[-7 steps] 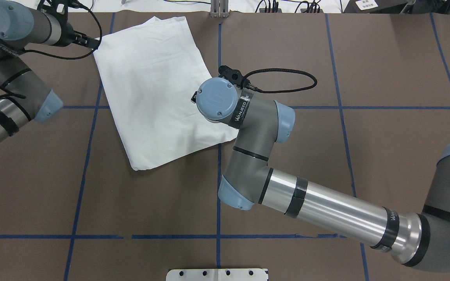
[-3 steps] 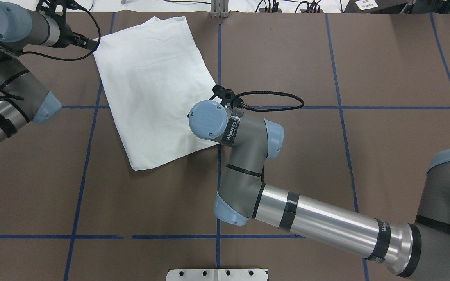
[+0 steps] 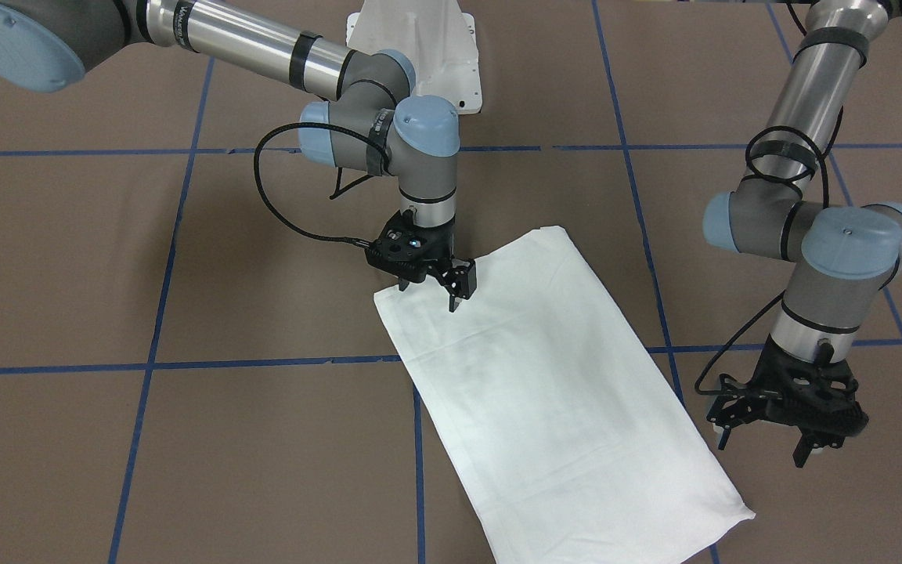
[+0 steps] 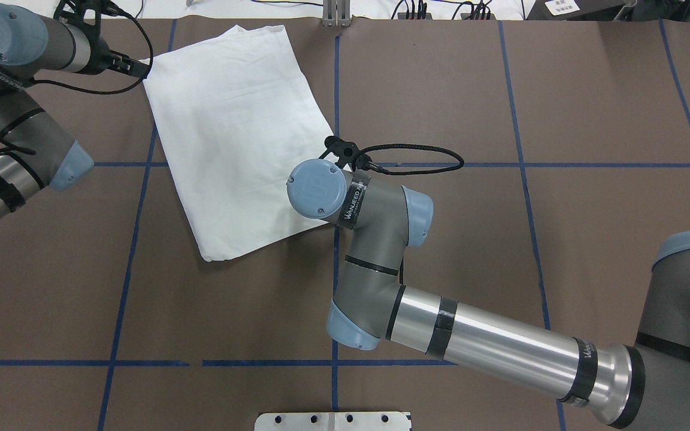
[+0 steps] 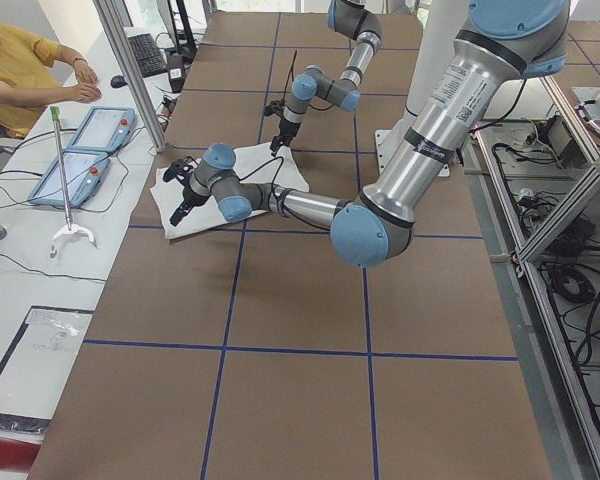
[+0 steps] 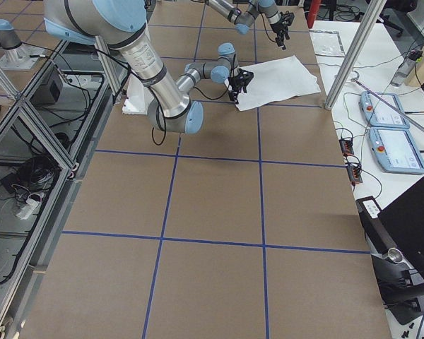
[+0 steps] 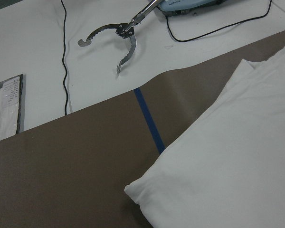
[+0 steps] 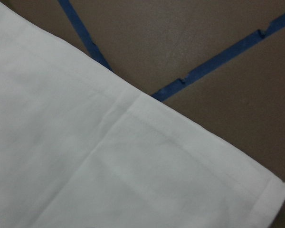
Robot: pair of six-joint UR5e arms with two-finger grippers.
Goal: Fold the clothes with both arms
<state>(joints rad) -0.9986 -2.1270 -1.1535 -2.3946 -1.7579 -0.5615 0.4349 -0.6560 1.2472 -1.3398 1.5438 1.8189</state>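
Observation:
The clothes are one white shirt (image 3: 553, 392), folded into a long rectangle that lies at a slant on the brown table; no text, collar or label shows. My right gripper (image 3: 429, 296) hangs open just above the shirt's corner nearest the robot base, with nothing between its fingers. In the overhead view the right wrist (image 4: 316, 188) hides that gripper. The right wrist view shows the hemmed shirt corner (image 8: 147, 161) and the taped table beyond it. My left gripper (image 3: 764, 446) is open and empty, just off the shirt's long edge near its far corner. The left wrist view looks onto that corner of the shirt (image 7: 228, 161).
Blue tape lines (image 4: 335, 90) divide the brown table into squares. The white base plate (image 4: 333, 421) sits at the robot's edge. Beyond the far edge a white bench holds a metal grabber tool (image 7: 116, 35) and teach pendants (image 5: 90, 130); a person (image 5: 20, 60) sits there.
My right arm has drawn back toward the robot along the shirt's edge and now stands over its near corner. The left arm and the shirt have barely moved.

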